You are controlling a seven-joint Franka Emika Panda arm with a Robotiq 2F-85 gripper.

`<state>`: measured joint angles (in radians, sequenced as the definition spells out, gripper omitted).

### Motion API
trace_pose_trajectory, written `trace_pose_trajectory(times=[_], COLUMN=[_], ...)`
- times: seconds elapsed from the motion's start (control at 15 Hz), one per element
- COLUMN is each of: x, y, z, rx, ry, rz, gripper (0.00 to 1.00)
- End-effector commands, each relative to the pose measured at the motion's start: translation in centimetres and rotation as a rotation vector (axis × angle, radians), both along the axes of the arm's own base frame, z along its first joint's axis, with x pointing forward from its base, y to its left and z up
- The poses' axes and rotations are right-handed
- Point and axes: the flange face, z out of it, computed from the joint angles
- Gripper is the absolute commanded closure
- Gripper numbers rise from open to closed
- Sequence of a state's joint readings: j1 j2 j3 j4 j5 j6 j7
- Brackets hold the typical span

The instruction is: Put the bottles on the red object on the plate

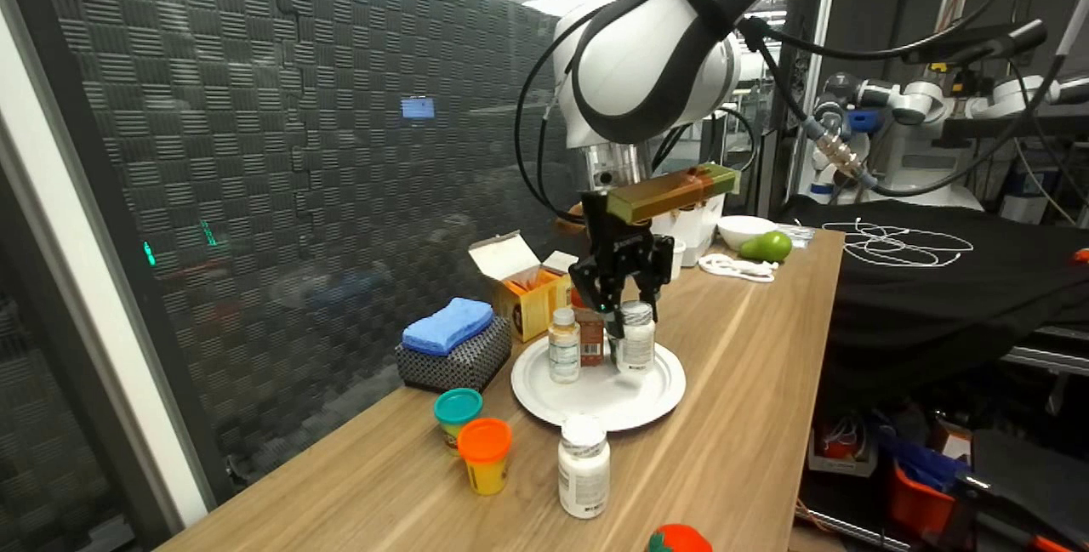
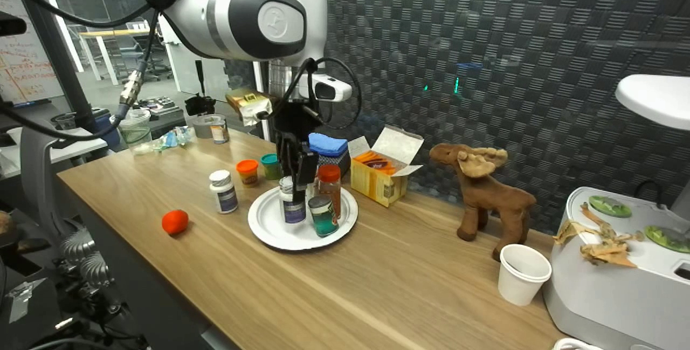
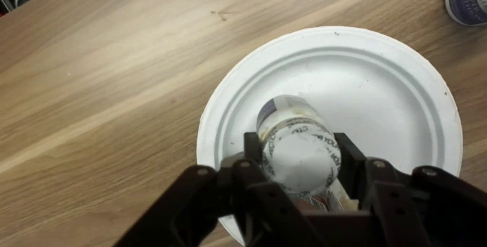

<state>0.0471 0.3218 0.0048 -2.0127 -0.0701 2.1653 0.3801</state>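
My gripper (image 3: pixel 298 147) is shut on the cap end of a white bottle (image 3: pixel 302 159), a finger pressed to each side. In both exterior views this bottle (image 1: pixel 635 349) is over the round white plate (image 1: pixel 595 406); whether its base touches the plate I cannot tell. Close by on the plate stand a red-capped jar (image 2: pixel 330 185), a green-labelled jar (image 2: pixel 323 219) and a clear bottle with a pale cap (image 1: pixel 565 352). Another white bottle (image 2: pixel 223 193) stands on the table outside the plate. Which thing is the red object is unclear.
Tubs with orange (image 1: pixel 485 454) and teal (image 1: pixel 458 407) lids, a blue cloth (image 1: pixel 448 327) on a dark box, and an open yellow carton (image 2: pixel 380 183) surround the plate. A red tomato-like thing (image 2: pixel 175 222), a toy moose (image 2: pixel 493 199) and white cups (image 2: pixel 520 280) lie farther off.
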Motion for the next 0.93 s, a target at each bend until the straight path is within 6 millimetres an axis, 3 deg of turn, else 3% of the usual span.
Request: trace_pose_trajectory(times=[0.0, 0.8, 0.87], x=[1.7, 1.6, 1.8], y=[0.1, 3.1, 3.1], z=[0.3, -0.5, -0.4], rx=[0.01, -0.061, -0.078], ry=[0.003, -0.044, -0.062], rz=[0.018, 0.218, 0.222], gripper=[0.74, 0.74, 0.66])
